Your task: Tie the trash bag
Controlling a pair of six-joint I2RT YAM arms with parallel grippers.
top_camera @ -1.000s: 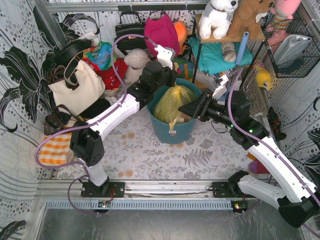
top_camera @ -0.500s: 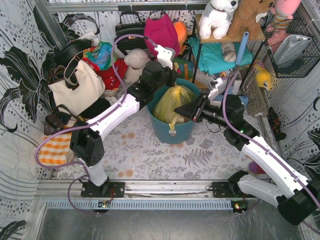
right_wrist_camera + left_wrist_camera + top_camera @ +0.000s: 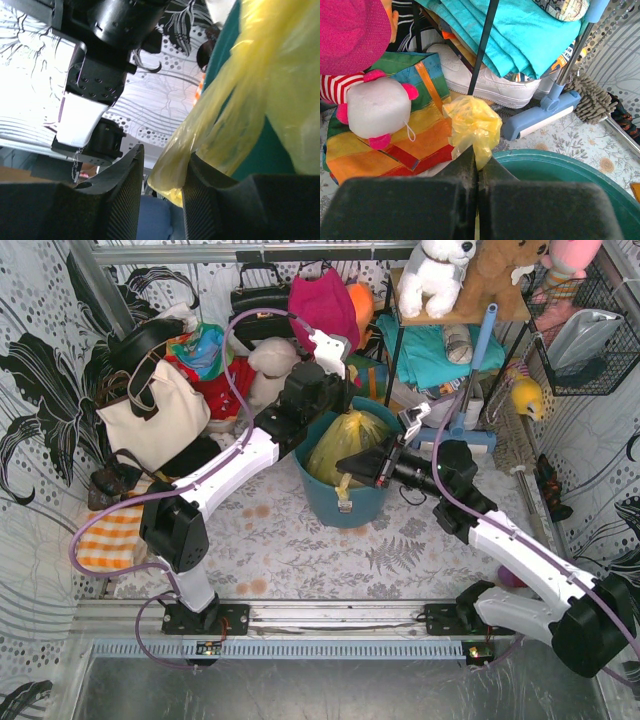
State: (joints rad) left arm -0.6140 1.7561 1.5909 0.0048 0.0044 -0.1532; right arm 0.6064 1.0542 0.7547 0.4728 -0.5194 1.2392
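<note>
The trash bag (image 3: 348, 438), yellow-green and crinkly, sits in a round teal bin (image 3: 345, 502) at the back of the mat. My left gripper (image 3: 479, 165) is shut on a bunched tuft of the bag (image 3: 472, 125), just above the bin's rim (image 3: 555, 162). From the right, my right gripper (image 3: 162, 160) reaches the bag's front. Its jaws are apart, and a twisted strip of the bag (image 3: 220, 130) hangs between them. The strip rests against the right finger (image 3: 200, 190), with a gap to the left one. In the top view this gripper (image 3: 347, 462) hovers over the bin's near side.
Behind the bin lie a rainbow-striped bag (image 3: 395, 145), a white plush toy (image 3: 377, 107), a white sneaker (image 3: 490, 82) and a blue mop head (image 3: 540, 112). A black shelf leg (image 3: 482, 45) stands close by. Handbags (image 3: 155, 415) crowd the back left.
My right arm has moved slightly left from the bag's right side to the bag's front, and its jaws have narrowed around a strip of bag. The left gripper has held still.
</note>
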